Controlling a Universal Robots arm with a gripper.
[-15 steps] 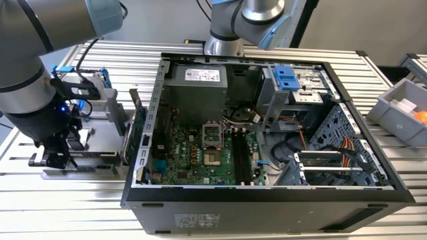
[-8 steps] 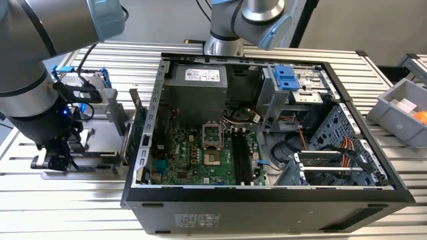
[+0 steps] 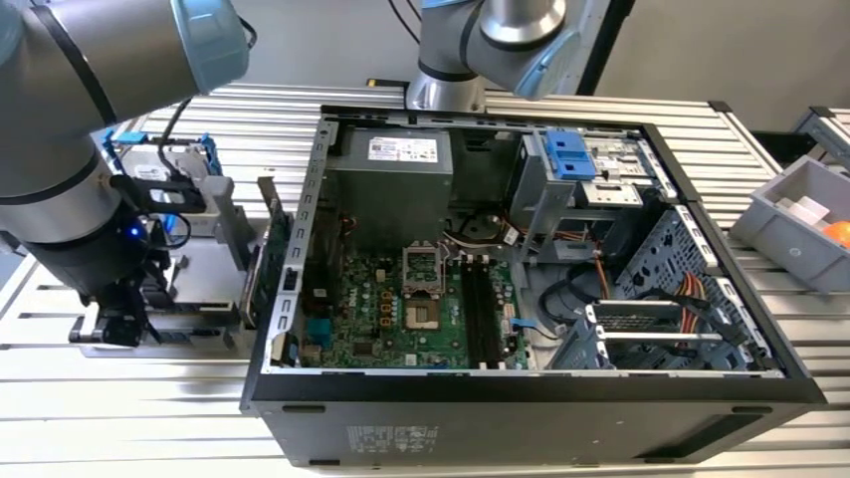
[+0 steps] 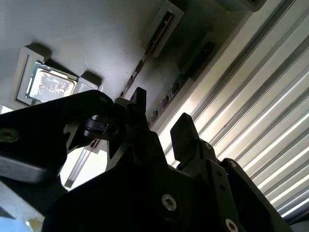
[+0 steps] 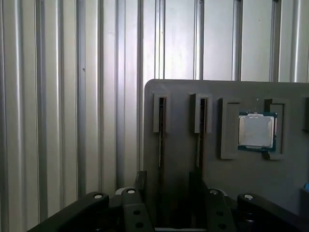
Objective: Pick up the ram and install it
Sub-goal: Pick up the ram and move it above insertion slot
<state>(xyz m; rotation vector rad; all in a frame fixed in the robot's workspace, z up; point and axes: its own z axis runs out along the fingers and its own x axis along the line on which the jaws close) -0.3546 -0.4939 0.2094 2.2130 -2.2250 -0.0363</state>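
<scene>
Jaws parted above ram [image 5: 161,145] in grey tray [image 5: 181,94], ribbed metal tabletop [image 5: 72,96]

Robotics lab: slatted metal table [image 3: 133,418], open computer case [image 3: 531,410], parts bin [image 3: 777,227].

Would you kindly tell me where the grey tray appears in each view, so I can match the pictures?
Exterior view: the tray lies at the exterior view's left, beside the PC case, under the pincer.
First wrist view: the tray, slotted, just beyond the pincer, carrying a CPU.
Second wrist view: the tray beyond the pincer, CPU on it.
Shared landmark: the ribbed table.
</scene>
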